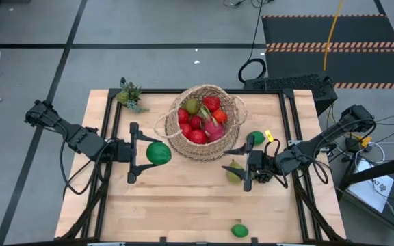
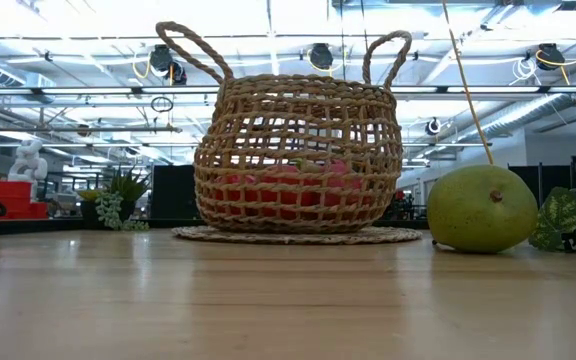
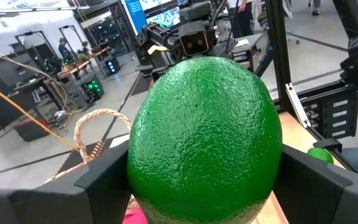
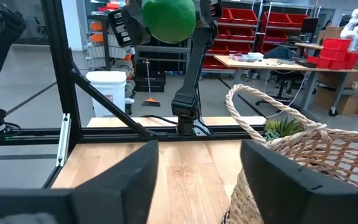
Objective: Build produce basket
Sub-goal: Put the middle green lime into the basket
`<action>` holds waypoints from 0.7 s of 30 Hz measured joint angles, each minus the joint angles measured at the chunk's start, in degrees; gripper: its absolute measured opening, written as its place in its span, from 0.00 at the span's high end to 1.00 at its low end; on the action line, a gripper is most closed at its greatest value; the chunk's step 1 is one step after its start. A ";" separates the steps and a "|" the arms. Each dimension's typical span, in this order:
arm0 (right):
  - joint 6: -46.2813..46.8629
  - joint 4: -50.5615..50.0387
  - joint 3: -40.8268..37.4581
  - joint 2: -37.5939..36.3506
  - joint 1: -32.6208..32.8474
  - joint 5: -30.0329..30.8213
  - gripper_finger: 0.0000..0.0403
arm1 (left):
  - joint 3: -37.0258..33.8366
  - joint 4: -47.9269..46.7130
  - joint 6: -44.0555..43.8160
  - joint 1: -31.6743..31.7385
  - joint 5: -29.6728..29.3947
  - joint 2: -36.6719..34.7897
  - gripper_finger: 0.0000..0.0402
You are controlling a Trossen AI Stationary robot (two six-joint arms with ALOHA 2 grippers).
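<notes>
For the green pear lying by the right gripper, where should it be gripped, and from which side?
Probably across the pear's wide lower body, coming straight down: it lies on its side on bare wood, and the partly open right gripper hangs high above the table.

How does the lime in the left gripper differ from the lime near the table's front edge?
The held lime is gripped between the left gripper fingers, beside the basket; the front lime lies loose on the table, far from the basket and from both grippers. The held lime looks larger and deeper green than the front lime. Both are green, roundish and outside the basket.
</notes>
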 joint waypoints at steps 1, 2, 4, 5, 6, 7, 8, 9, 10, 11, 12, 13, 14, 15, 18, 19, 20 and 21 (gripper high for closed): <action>-0.02 0.00 0.00 0.00 0.00 -0.02 0.48 | 0.00 0.02 0.00 0.00 0.00 0.00 0.19; -0.02 0.01 0.00 0.00 0.00 -0.02 0.50 | 0.00 0.00 -0.02 0.00 0.00 0.00 0.19; -0.02 0.00 0.00 0.00 0.00 -0.02 0.55 | 0.00 0.00 -0.04 0.00 0.00 0.00 0.19; -0.02 0.00 0.00 0.00 0.00 -0.02 0.57 | 0.00 0.00 -0.04 0.00 0.00 0.00 0.19; -0.02 0.01 0.00 0.00 0.00 -0.02 0.59 | 0.00 0.02 -0.04 0.00 0.00 0.00 0.19; -0.02 0.00 0.00 0.00 0.00 -0.04 0.61 | 0.00 0.00 -0.04 0.00 0.00 0.00 0.19; -0.02 0.00 0.00 0.00 0.00 -0.04 0.63 | 0.00 0.00 -0.07 0.00 0.00 0.00 0.19; -0.02 0.00 0.00 0.00 0.00 -0.04 0.65 | 0.01 0.00 -0.22 0.00 0.00 0.00 0.19; -0.04 0.00 0.00 0.00 0.00 -0.07 0.67 | 0.00 0.03 -0.49 0.02 0.00 0.00 0.19; -0.35 0.00 0.00 0.00 0.00 -0.07 0.68 | 0.00 0.14 -0.74 0.02 0.00 0.00 0.19; -0.59 0.00 0.00 0.00 0.00 -0.09 0.70 | 0.00 0.31 -1.15 0.00 0.02 0.00 0.19; -0.80 0.00 0.00 0.00 0.00 -0.09 0.72 | 0.00 0.39 -1.58 0.00 0.02 0.00 0.19; -0.87 0.00 0.00 0.00 0.00 -0.09 0.74 | 0.00 0.37 -1.93 0.00 0.02 0.00 0.19; -0.87 0.00 0.00 0.00 0.00 -0.09 0.76 | 0.00 0.35 -2.00 0.00 0.02 0.00 0.19; -0.87 0.00 0.00 0.00 0.00 -0.09 0.82 | 0.00 0.33 -2.08 0.00 0.02 0.02 0.19; -0.87 0.00 0.00 0.00 0.00 -0.09 0.84 | 0.00 0.32 -2.37 0.02 0.02 0.02 0.19; -0.87 0.00 0.00 0.00 0.00 -0.09 0.86 | 0.00 0.26 -3.33 0.00 0.02 0.02 0.19; -0.87 0.00 0.00 0.00 0.00 -0.09 0.88 | 0.00 0.43 -4.43 0.01 0.02 0.02 0.19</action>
